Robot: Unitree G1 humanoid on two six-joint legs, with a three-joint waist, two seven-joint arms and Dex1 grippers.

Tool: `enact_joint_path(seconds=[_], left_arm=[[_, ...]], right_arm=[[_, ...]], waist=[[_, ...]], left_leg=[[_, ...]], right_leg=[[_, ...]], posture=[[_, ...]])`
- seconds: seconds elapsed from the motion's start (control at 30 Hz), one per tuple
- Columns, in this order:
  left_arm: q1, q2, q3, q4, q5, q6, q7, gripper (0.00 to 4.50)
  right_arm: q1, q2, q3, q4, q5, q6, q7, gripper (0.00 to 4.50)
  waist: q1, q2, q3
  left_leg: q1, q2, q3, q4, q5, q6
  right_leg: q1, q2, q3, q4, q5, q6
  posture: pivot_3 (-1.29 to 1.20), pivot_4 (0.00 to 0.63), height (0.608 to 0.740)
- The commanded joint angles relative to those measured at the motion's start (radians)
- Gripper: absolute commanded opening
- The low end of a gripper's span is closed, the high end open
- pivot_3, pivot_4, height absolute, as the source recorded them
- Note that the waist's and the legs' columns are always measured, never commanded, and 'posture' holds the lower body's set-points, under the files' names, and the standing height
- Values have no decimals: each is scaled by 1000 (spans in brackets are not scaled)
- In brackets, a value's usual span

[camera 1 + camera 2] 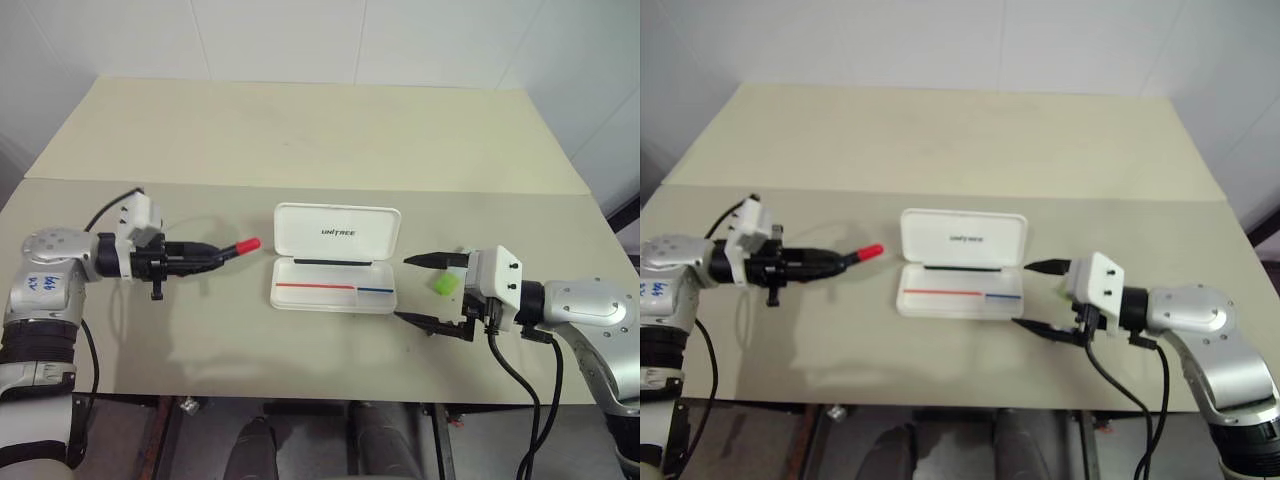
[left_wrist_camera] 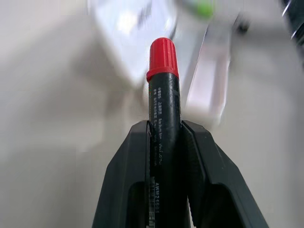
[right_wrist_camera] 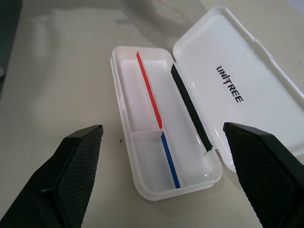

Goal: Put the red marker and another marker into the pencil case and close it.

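Clamping the red marker (image 1: pixel 232 250) by its black barrel, the left tool (image 1: pixel 195 258) leaves the red cap sticking out ahead of its tips, aimed at the pencil case (image 1: pixel 334 285), which lies open on the table (image 1: pixel 300 130) a short way beyond the cap, so the tray is ready to take it. The right tool (image 1: pixel 425 292) waits on the case's far side, fingers spread wide and empty, with a small green block (image 1: pixel 445 284) lying between them
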Motion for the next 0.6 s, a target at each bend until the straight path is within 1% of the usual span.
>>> enact_joint_path(seconds=[0.03,0.17,0.3,0.33,0.37,0.4,0.5,0.6], left_arm=[[-43,2,34,-102,-78,62,-8,613],[-84,-23,-15,-185,-81,132,25,613],[-113,-81,-82,-254,-76,200,49,613],[-122,-93,-105,-264,-56,202,62,613],[-140,-108,-152,-262,-4,200,90,613],[-158,-137,-184,-258,14,190,95,613],[-194,-197,-220,-242,21,165,94,613],[-251,-259,-279,-196,102,124,153,613]], right_arm=[[13,-5,-40,1,32,-42,23,4288],[-2,5,-26,12,22,-52,9,4288],[-6,9,-18,14,16,-53,-3,4288],[-4,9,-18,13,14,-53,-6,4288],[1,9,-19,11,12,-52,-10,4288],[7,8,-20,8,10,-50,-16,4288],[14,6,-21,4,7,-46,-27,4288],[24,4,-24,-7,5,-38,-44,4288]], waist=[[-2,0,0],[-1,0,0],[-1,0,0],[-1,0,0],[-1,0,0],[0,0,0],[2,-1,0],[2,-1,0]], left_leg=[[0,0,0,0,0,0],[0,0,0,0,0,0],[0,0,0,1,0,0],[0,0,0,1,0,0],[0,0,0,1,0,0],[0,0,0,1,0,0],[0,0,0,3,0,0],[-1,0,0,4,0,0]], right_leg=[[0,0,0,0,0,0],[0,0,0,0,0,0],[1,0,0,0,1,1],[1,0,0,0,1,3],[1,0,0,0,2,5],[1,0,0,0,3,5],[1,0,0,0,3,5],[1,0,0,0,3,5]], posture=[[0,150,740],[0,150,740],[0,150,740],[0,150,740],[0,150,740],[0,150,740],[0,150,740],[0,150,740]])
